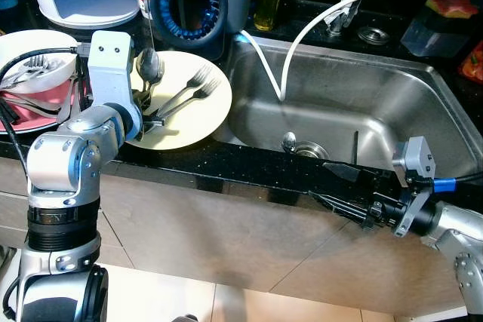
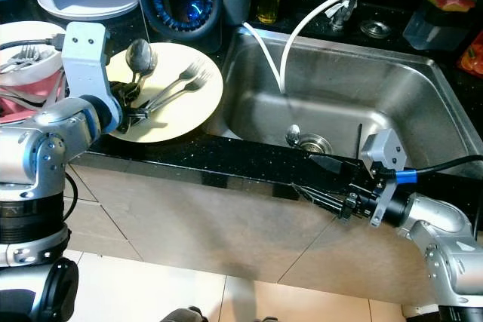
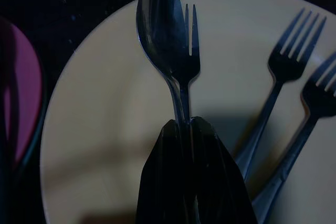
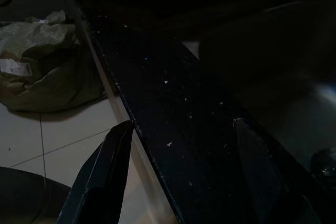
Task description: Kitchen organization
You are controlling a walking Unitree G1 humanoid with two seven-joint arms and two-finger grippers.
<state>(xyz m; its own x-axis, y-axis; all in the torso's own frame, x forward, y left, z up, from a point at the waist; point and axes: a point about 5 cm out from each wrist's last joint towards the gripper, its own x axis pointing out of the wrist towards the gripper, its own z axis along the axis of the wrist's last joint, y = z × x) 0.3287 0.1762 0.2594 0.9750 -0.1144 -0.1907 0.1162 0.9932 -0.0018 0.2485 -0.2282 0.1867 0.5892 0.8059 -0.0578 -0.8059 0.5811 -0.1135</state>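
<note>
The left pincer [image 3: 190, 129] clenches a spoon [image 3: 157, 19] and fork [image 3: 190, 51] together above the cream plate [image 1: 204, 122] on the tabletop [image 1: 226, 160]. The right pincer [image 4: 178, 171] hangs released by the sink [image 1: 453, 122]. A steady lift should keep both handles from slipping.

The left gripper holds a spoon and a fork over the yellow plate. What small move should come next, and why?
Probably lift straight up. The left gripper is shut on the handles of a spoon and a fork above the plate, where two forks lie close beside; rising first should avoid dragging them.
</note>
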